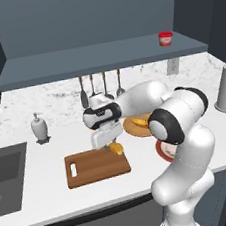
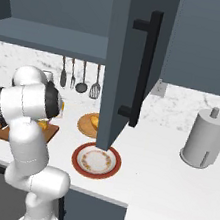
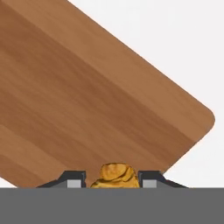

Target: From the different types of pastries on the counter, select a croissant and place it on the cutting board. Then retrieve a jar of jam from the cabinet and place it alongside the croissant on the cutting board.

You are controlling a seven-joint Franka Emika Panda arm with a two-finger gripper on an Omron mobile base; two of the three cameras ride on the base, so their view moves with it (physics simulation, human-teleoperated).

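Observation:
My gripper [image 1: 111,144] is shut on the croissant [image 1: 116,148], a small golden ridged pastry. It hangs just above the far right corner of the brown cutting board [image 1: 94,169]. In the hand view the croissant [image 3: 116,174] sits between the two dark fingertips [image 3: 74,178], with the cutting board [image 3: 87,96] below and the white counter [image 3: 175,39] past its rounded corner. The jar of jam [image 1: 165,38], red-lidded, stands at the right end of the cabinet shelf [image 1: 92,57]. Another pastry [image 1: 139,122] lies on a round wooden plate [image 1: 132,127] behind my arm.
A white soap dispenser [image 1: 40,127] and a sink [image 1: 4,174] are to the left. Utensils [image 1: 101,86] hang on the back wall. A red-rimmed plate [image 2: 96,160] sits near the counter's front, an open cabinet door [image 2: 128,59] hangs above it, and a paper-towel roll [image 2: 206,138] stands right.

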